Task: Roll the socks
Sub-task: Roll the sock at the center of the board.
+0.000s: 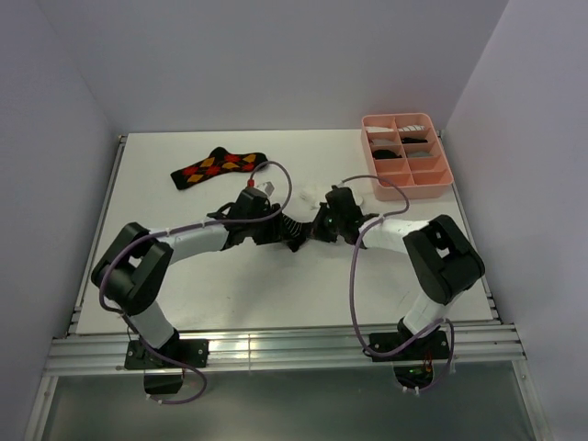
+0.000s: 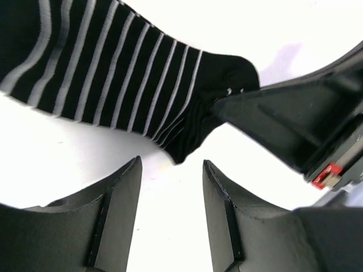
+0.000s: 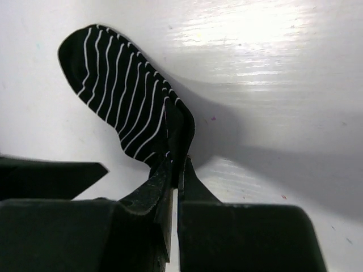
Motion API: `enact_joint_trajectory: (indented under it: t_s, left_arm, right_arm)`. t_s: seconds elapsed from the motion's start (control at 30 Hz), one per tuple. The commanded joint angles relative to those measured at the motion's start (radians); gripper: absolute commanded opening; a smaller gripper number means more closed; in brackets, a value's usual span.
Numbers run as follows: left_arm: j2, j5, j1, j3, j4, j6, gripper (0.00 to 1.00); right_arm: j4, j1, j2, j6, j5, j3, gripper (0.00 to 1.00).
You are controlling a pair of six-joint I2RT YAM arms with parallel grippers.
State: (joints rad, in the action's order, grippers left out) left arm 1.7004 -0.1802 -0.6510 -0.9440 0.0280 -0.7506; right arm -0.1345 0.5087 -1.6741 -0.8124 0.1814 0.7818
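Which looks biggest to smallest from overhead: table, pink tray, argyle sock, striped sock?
1. table
2. pink tray
3. argyle sock
Unranked: striped sock, mostly hidden in this view, so its apparent size is unsure.

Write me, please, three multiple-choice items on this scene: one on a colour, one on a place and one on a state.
1. The tray is: A blue; B pink; C green.
2. The argyle sock lies: A in the tray; B on the table, far left; C hanging off the table's edge.
3. The right tool is: A open over bare table; B shut on nothing; C shut on the striped sock.

Key:
1 B, its walls are pink in the top view.
2 B, it lies flat on the table, well left of the tray.
3 C, the right wrist view shows the sock's edge pinched in the closed tool.
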Motion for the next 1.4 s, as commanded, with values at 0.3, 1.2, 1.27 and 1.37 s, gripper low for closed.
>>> enact_joint_trajectory:
  t_s: [0.3, 1.2, 1.27, 1.37]
  left_arm:
    - [-0.163, 0.433, -0.208, 0.191, -0.275, 0.286, 0.52]
    - [0.021, 0.456, -0.387, 0.182, -0.560, 0.714, 0.46]
    - [0.050, 0.484, -0.398, 0.166, -0.537, 0.734, 0.45]
    - [0.074, 0.510, -0.420, 0.157, -0.528, 0.738, 0.43]
  right_arm:
    - [0.624, 0.027, -0.137, -0.002, -0.080, 0.368, 0.00]
    - [0.934, -0.004, -0.329, -0.033, 0.044, 0.596, 0.00]
    - [0.931, -0.007, -0.335, -0.028, 0.053, 0.596, 0.00]
    - [0.937, -0.009, -0.343, -0.022, 0.058, 0.605, 0.00]
